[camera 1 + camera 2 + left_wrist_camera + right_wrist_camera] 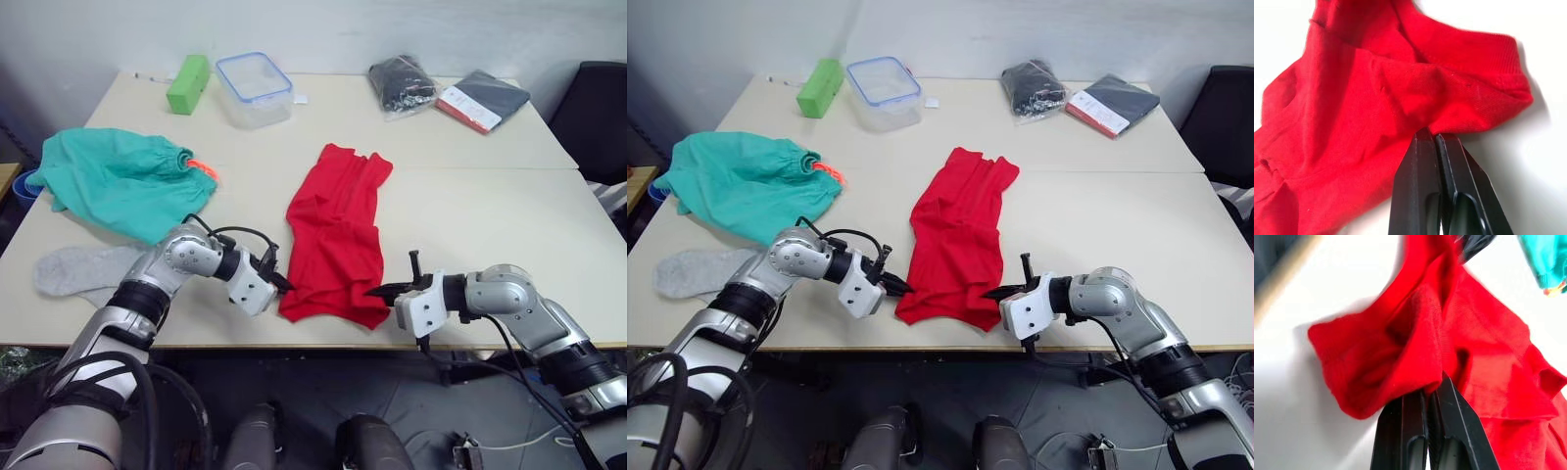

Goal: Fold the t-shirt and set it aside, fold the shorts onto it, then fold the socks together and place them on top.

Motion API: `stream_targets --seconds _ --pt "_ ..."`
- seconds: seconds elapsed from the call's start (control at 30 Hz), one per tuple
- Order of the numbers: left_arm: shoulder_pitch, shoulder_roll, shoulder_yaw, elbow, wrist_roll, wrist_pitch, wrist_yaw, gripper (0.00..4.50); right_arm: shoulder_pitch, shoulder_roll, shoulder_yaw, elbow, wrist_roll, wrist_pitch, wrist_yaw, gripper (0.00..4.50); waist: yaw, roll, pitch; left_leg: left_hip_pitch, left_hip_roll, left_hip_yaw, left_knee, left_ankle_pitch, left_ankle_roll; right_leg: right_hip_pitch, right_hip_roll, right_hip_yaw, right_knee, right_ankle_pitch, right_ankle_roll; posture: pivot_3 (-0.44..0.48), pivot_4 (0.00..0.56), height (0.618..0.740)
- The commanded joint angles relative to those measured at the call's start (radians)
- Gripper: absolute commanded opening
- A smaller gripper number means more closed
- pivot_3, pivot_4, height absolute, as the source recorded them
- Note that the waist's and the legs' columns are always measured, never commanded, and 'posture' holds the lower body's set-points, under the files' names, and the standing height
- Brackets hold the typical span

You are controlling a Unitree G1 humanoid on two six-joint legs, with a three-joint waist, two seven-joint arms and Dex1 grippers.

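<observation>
No legible writing or brand mark is seen on any item. At the near table (509, 225) edge, the left gripper (281, 282) is pinched closed on the near-left corner of the t-shirt (335, 230), and the right gripper (384, 291) is clamped on its near-right corner; in both wrist views a ribbed hem is seen nipped between the black fingers. The t-shirt, a soft red knit, is laid crumpled lengthwise at the table's middle. The socks (80, 271), light-grey knit, are lying flat at the near left. Beyond them the shorts (118, 178), teal with an orange drawstring, are heaped. At the far side are noted a green block (189, 83), a clear lidded tub (255, 90) seemingly empty, a black bagged bundle (402, 83) and a flat dark packet (483, 100).
</observation>
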Motion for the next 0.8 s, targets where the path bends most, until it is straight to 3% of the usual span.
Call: stream_targets --seconds 0.03,0.17,0.43,0.6,0.8 --pt "0.105 0.095 0.005 -0.237 -0.15 0.179 -0.13 0.01 0.057 -0.049 -0.073 -0.2 0.149 0.155 0.038 0.02 -0.003 0.001 0.001 0.0 0.0 0.0 -0.001 0.0 0.0 0.0 0.0 0.0 -0.001 0.0 0.0 0.0 0.15 0.74" --pt "0.254 0.223 0.041 -0.509 -0.265 0.382 -0.197 0.01 0.188 -0.118 -0.13 -0.434 0.312 0.384 0.064 0.02 -0.002 0.005 0.003 -0.001 0.001 -0.001 -0.002 -0.001 -0.001 0.001 0.001 0.0 -0.004 0.0 0.0 0.0 0.15 0.74" --pt "0.374 0.255 0.122 -0.774 -0.382 0.699 -0.181 0.01 0.296 -0.197 -0.225 -0.608 0.476 0.609 0.107 0.02 0.004 0.006 0.004 -0.002 0.0 -0.004 -0.003 -0.006 0.007 0.002 0.0 -0.001 -0.007 0.0 0.0 0.0 0.15 0.74" --pt "0.292 0.177 0.212 -0.764 -0.557 1.059 -0.107 0.01 0.127 -0.138 -0.259 -0.532 0.613 0.842 0.045 0.02 0.0 0.007 0.005 -0.002 0.0 -0.004 -0.005 -0.006 0.006 0.001 0.001 -0.001 -0.007 0.0 0.0 0.0 0.15 0.74" --pt "0.032 0.024 0.318 -0.499 -0.622 1.34 0.0 0.01 -0.19 0.02 -0.241 -0.243 0.614 1.071 -0.072 0.02 0.002 0.007 0.005 -0.002 -0.001 -0.004 -0.004 -0.001 0.0 0.0 0.001 -0.002 -0.006 0.0 0.0 0.0 0.15 0.74"
